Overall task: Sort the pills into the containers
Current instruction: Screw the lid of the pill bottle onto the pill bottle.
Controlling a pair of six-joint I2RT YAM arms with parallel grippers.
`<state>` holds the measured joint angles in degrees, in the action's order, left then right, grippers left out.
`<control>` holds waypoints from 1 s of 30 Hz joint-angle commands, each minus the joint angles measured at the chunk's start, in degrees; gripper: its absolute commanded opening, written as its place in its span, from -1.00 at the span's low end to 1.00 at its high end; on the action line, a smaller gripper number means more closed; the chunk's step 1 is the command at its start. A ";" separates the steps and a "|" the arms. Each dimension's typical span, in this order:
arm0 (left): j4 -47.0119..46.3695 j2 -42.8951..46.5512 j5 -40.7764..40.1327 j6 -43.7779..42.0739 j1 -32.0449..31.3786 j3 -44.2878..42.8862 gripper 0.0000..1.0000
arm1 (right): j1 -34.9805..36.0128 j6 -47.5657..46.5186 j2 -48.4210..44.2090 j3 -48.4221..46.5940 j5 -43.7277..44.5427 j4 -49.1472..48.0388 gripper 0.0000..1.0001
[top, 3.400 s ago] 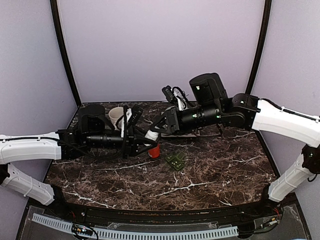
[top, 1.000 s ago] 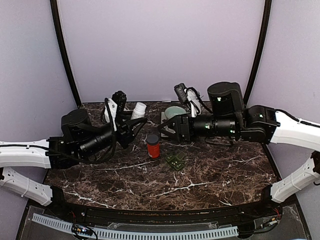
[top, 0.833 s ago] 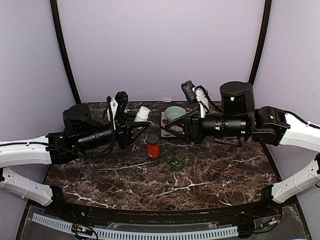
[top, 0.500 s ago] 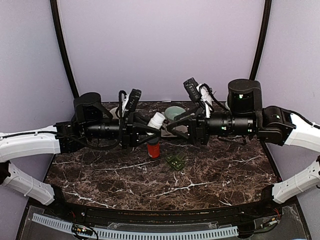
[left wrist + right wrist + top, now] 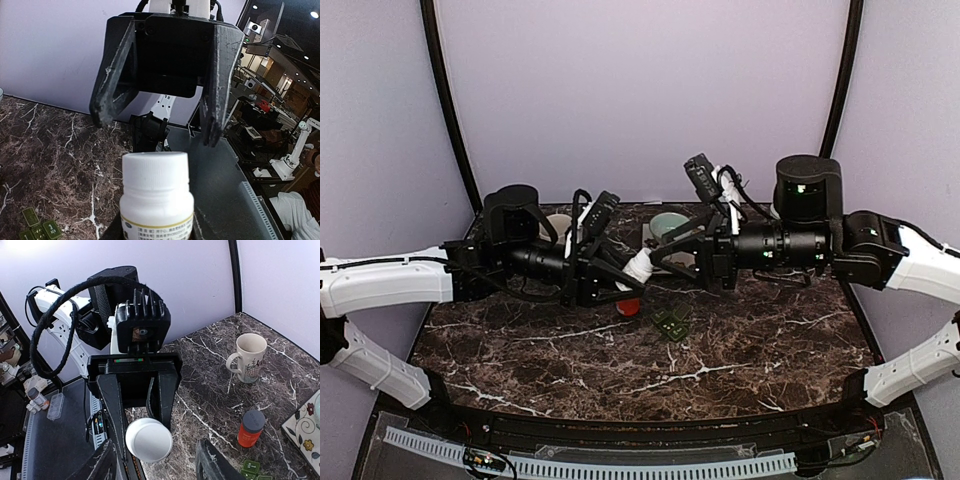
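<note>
My left gripper (image 5: 623, 268) is shut on a white pill bottle (image 5: 639, 265) and holds it level above the table, cap toward my right gripper (image 5: 666, 256). The right gripper is open, its fingers spread just beyond the cap. In the left wrist view the bottle (image 5: 156, 194) fills the lower middle, with the right gripper's open fingers (image 5: 113, 75) facing it. In the right wrist view the white cap (image 5: 148, 440) sits between my right fingers (image 5: 212, 464). The dark green pill-box strip (image 5: 671, 322) lies on the table; it also shows in the right wrist view (image 5: 251, 470).
A red bottle with a grey cap (image 5: 251, 428) stands under the held bottle, left of the pill box. A beige mug (image 5: 250, 357) stands at the back left. A pale green bowl (image 5: 669, 225) sits on a floral plate (image 5: 306, 427) at the back.
The left arm has lifted the white bottle from beside the red bottle, then carried it right toward the right gripper. The right arm has drawn back to the right and faces it, open.
</note>
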<state>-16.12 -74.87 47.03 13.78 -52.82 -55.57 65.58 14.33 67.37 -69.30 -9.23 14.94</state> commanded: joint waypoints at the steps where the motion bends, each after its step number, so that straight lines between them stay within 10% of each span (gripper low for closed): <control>1: -0.13 -0.24 3.57 0.68 0.35 -2.19 -1.00 | -1.08 1.54 0.72 -0.05 -2.82 -3.86 0.08; 16: 0.09 -1.58 4.56 0.11 0.50 -3.29 -1.00 | -2.12 3.62 2.85 -0.23 -7.73 -4.66 -0.01; 30: 0.40 -2.01 4.89 -0.24 0.61 -3.67 -1.00 | -2.74 5.29 4.78 -0.90 -10.71 -3.99 -0.87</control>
<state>-15.53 -77.03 50.89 14.00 -52.49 -57.25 63.05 18.76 70.81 -69.30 -17.96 12.40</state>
